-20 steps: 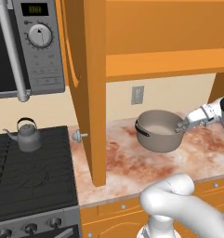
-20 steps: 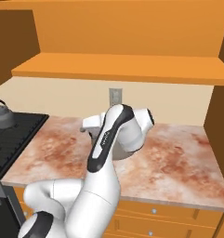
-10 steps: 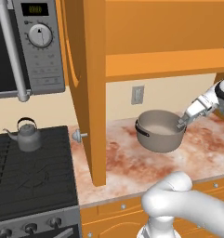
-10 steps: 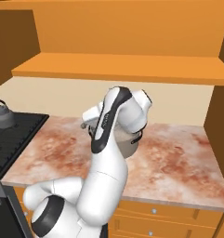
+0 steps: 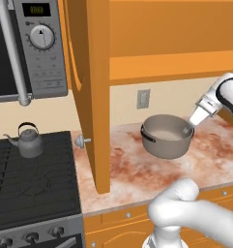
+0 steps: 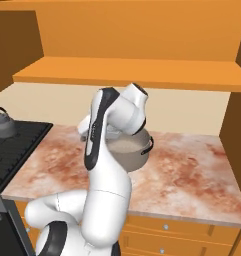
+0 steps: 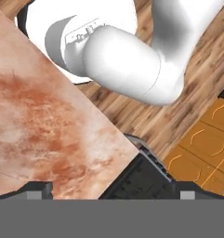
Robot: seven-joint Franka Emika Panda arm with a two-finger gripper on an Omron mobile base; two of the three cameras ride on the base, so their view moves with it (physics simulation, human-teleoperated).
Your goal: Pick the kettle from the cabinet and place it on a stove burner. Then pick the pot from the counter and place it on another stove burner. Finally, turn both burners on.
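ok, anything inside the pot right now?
Nothing seen inside the pot: the left base view shows a bare pale interior, though its near wall hides part of the floor. In the right base view the arm covers much of it. It sits on the counter.

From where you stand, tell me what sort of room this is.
A home kitchen, rendered in simulation. A black gas cooktop with a kettle on it, a microwave above, and a marbled stone counter carrying a pot all point to that.

I see a home kitchen: black gas stove [image 5: 31, 193], microwave [image 5: 26, 48] above it, orange wall cabinet [image 5: 152, 68], marbled stone surface [image 6: 182, 170], drawers [image 6: 192, 230] below.
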